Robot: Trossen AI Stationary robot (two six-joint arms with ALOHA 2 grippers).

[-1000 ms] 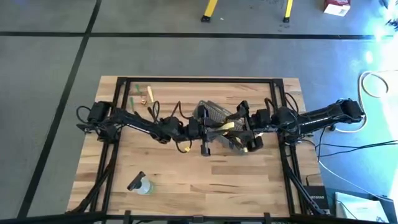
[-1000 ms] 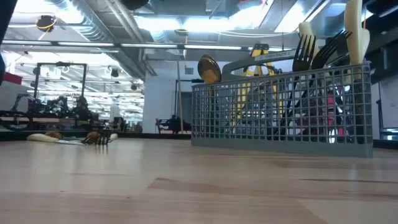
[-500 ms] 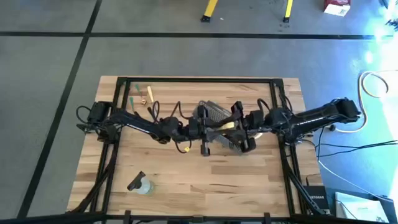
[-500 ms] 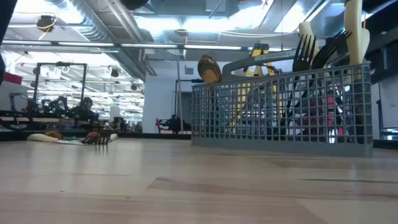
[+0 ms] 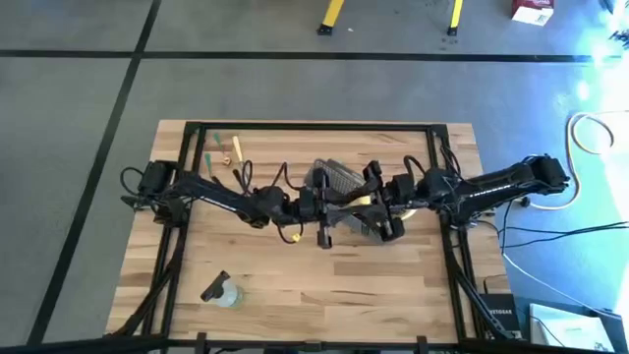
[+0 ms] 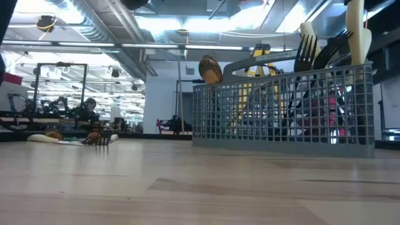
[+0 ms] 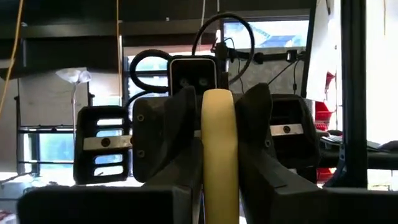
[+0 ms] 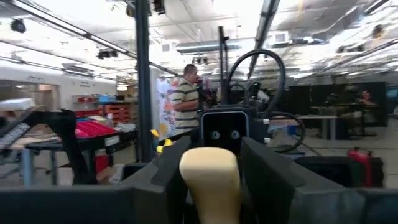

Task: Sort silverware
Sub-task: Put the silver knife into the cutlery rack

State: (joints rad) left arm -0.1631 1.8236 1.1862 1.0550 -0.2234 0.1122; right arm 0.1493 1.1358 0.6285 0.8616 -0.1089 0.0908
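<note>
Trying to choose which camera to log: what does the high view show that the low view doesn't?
Only the high view shows both arms meeting over the basket, the left gripper and right gripper around a pale utensil, plus the clear bottle. Only the low view shows utensils standing upright in the basket, like a black fork, and the room behind. Both show the basket and loose utensils on the table.

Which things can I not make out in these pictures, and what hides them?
- Head of the tan utensil: hidden in both wrist views between the left tool and the right tool; too small in the high view.
- Compartments of the basket: covered by the arms in the high view.
- Kinds of the loose pieces: too small in the high view, blurred in the low view.
</note>
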